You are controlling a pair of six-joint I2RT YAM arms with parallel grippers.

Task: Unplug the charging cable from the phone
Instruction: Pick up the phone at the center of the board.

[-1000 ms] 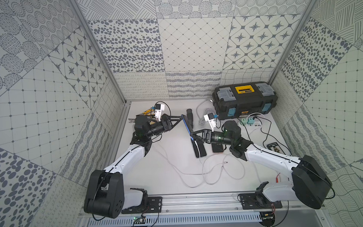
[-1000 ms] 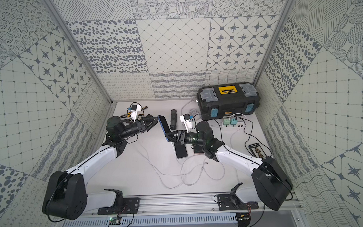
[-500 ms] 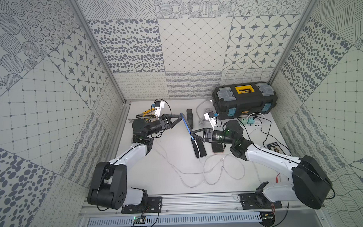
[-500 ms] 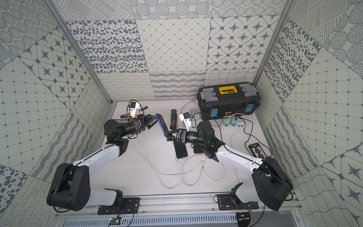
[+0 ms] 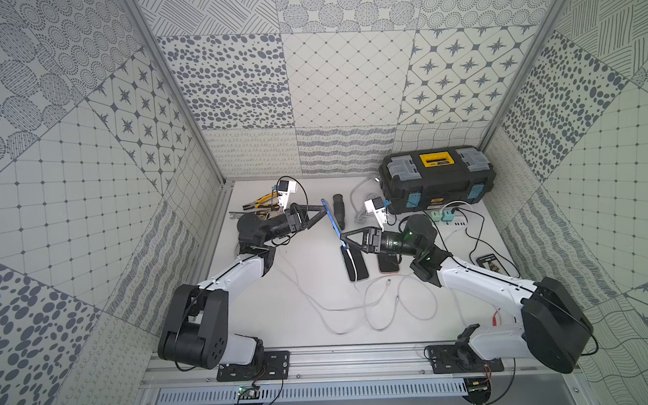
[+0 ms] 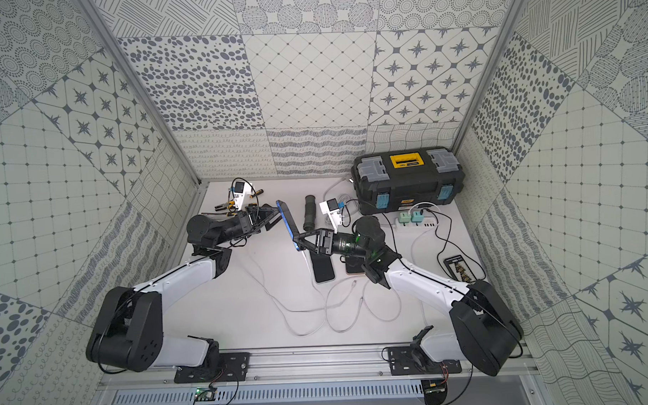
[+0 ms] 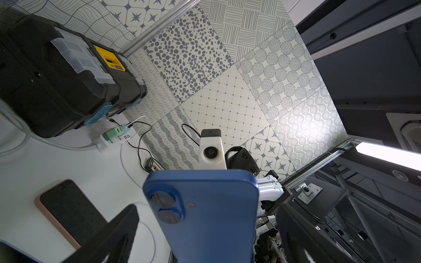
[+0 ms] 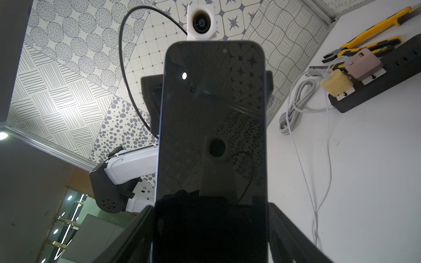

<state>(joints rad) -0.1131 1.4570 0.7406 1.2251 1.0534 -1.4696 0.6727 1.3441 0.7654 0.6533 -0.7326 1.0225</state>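
Phone (image 5: pixel 332 221), blue, is held raised off the surface (image 5: pixel 303 293), tilted on end. Its lower end is clamped between the jaws of the right gripper (image 5: pixel 349 242). From that lower end the white charging cable (image 5: pixel 350 263) drops to the surface and runs off in loose loops. Whether the plug is fully seated is too small to tell.

The left gripper (image 5: pixel 317 215) stands wide apart, with the phone's upper, camera end between its fingers. The left wrist view shows a gap on either side, so it grips nothing.

Likely risks:
- The plug sits at the end the right gripper covers, so a reach for the cable there has little room and could knock the phone.
- If the left gripper closes crookedly on the top, it may twist the phone out of the narrow right-side hold.
- A hard tug on the cable could pull the phone loose and drop it onto the black phone (image 5: pixel 357 271) lying on the surface close by.
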